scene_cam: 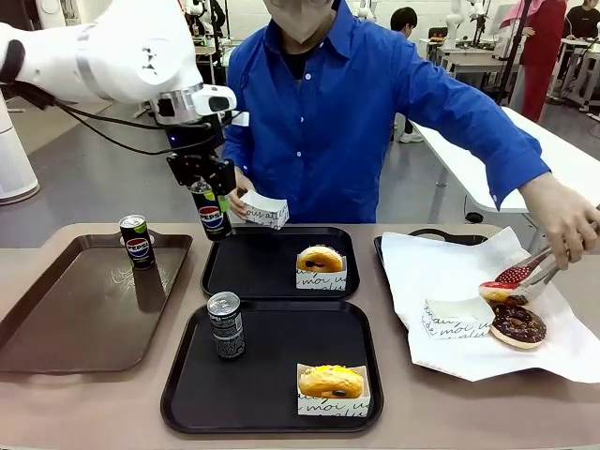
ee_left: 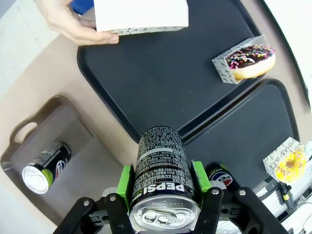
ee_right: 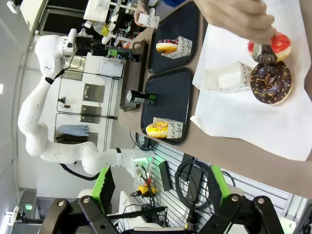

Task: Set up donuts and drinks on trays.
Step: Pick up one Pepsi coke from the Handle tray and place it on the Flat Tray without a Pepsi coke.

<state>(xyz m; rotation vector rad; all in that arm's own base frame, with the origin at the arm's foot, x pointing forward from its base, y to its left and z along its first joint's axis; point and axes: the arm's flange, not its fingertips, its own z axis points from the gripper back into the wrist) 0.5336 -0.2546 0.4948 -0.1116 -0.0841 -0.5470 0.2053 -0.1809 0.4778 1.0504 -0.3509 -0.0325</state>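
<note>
Left gripper [scene_cam: 208, 190] is clamped on a slim dark Pepsi soda can [scene_cam: 213, 217], holding it upright in the air over the far left corner of the far black rectangular plastic tray [scene_cam: 253, 277]. The gripper's fingers cover the can's top in the front view. Right beside it, a person's hand [ee_left: 68, 22], half hidden by the gripper, holds an empty white paper sleeve [scene_cam: 264, 210]. On that tray sits a sleeved chocolate-sprinkled donut [scene_cam: 321, 260]. The near black tray [scene_cam: 281, 361] carries a second upright can [scene_cam: 226, 325] and a yellow glazed donut [scene_cam: 330, 382]. A third can [scene_cam: 138, 241] stands on the long brown tray [scene_cam: 56, 319]. Over on the white paper sheet [scene_cam: 441, 267], metal tongs [scene_cam: 525, 272] partly hide a red-frosted donut [scene_cam: 497, 291]. Right gripper [ee_right: 161, 187] hangs with its jaws apart, nothing between them.
</note>
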